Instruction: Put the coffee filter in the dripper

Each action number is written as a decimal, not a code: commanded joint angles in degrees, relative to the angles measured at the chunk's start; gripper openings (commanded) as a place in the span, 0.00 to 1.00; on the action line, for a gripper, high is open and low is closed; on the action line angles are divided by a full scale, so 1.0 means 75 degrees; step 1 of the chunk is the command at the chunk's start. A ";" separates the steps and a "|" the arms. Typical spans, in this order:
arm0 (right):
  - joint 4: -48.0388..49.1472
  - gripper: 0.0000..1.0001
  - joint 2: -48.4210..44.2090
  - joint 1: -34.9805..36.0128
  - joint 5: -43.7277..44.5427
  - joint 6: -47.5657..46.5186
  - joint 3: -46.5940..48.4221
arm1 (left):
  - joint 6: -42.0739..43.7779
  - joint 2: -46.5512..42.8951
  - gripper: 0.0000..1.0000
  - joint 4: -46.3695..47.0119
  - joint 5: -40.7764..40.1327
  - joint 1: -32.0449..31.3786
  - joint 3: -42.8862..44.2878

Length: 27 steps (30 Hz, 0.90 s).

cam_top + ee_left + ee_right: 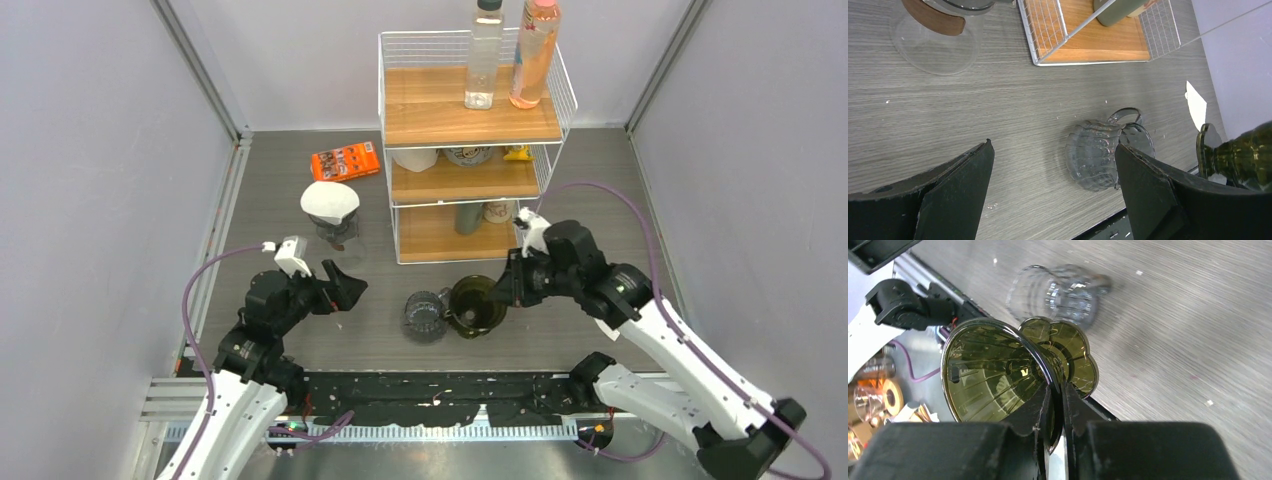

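Top external: my right gripper [503, 291] pinches the rim of the dripper [477, 306], my left gripper [346, 283] gapes empty; the paper filter [330, 201] looks light and crushable, so I'd nip its edge.

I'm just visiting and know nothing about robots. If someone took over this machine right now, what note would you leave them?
Left jaws: wide open, empty, above the table.
Right jaws: shut on the rim of the green dripper, near the table's front edge.
Coffee filter: sitting on the glass carafe.
Clear dripper: standing upright beside the green one.
Done: dripper gripped.
Left: filter into dripper.
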 commanded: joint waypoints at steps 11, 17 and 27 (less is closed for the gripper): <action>0.1960 0.05 0.2993 0.2272 0.0981 -0.0036 0.2129 | 0.0078 -0.0135 1.00 0.0418 0.0036 -0.0015 -0.0134; 0.1655 0.05 0.3656 0.2291 0.1268 -0.0165 0.2479 | -0.0016 -0.0271 1.00 0.0112 -0.0599 -0.0011 -0.0123; 0.1459 0.07 0.4014 0.2290 0.1445 -0.0180 0.2525 | -0.0017 -0.0261 1.00 0.0098 -0.0596 -0.0012 -0.0136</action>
